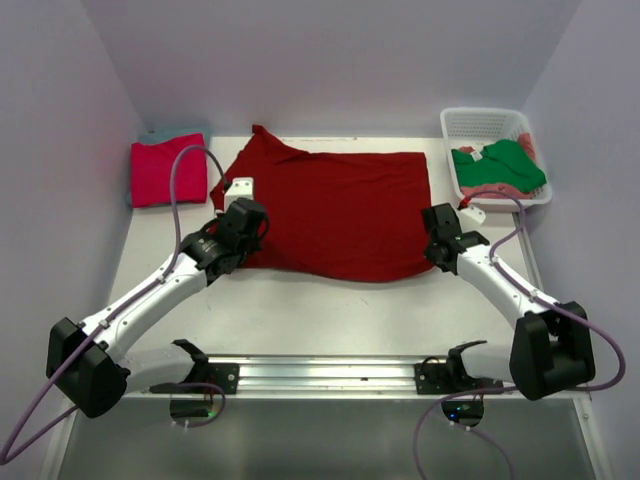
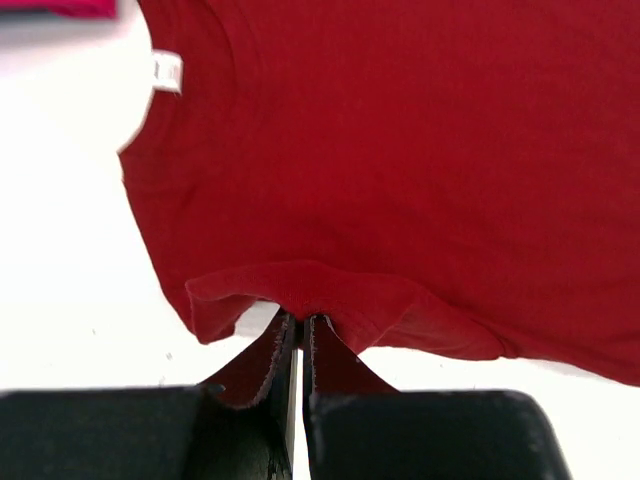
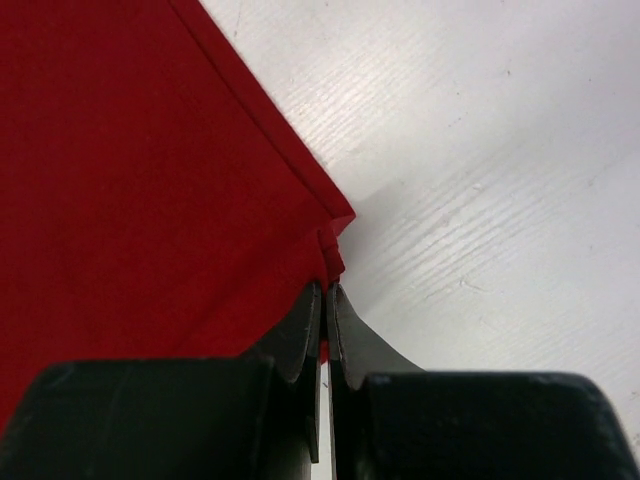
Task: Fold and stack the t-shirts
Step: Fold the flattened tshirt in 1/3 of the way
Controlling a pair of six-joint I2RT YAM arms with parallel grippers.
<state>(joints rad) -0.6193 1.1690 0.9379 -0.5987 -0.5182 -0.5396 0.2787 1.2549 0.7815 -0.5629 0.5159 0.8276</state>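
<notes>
Pinching the dark red shirt [image 1: 330, 210], spread flat mid-counter [image 1: 330, 320]: left tool [image 2: 298, 330] clamped on the near edge at the collar end, right tool [image 3: 327, 300] on the near hem corner. Likely to lose that thin corner bite under uneven lifting, skewing the fold.

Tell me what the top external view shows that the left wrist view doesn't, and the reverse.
Only top external: the white plastic lattice basket holding a green cloth t-shirt, and the right end effector shut on a corner of the dark red cloth t-shirt. Only left wrist: the small white neck label and the bunched edge pinched between the fingers. Both: the left end effector, shut, and that shirt spread on the white table.
</notes>
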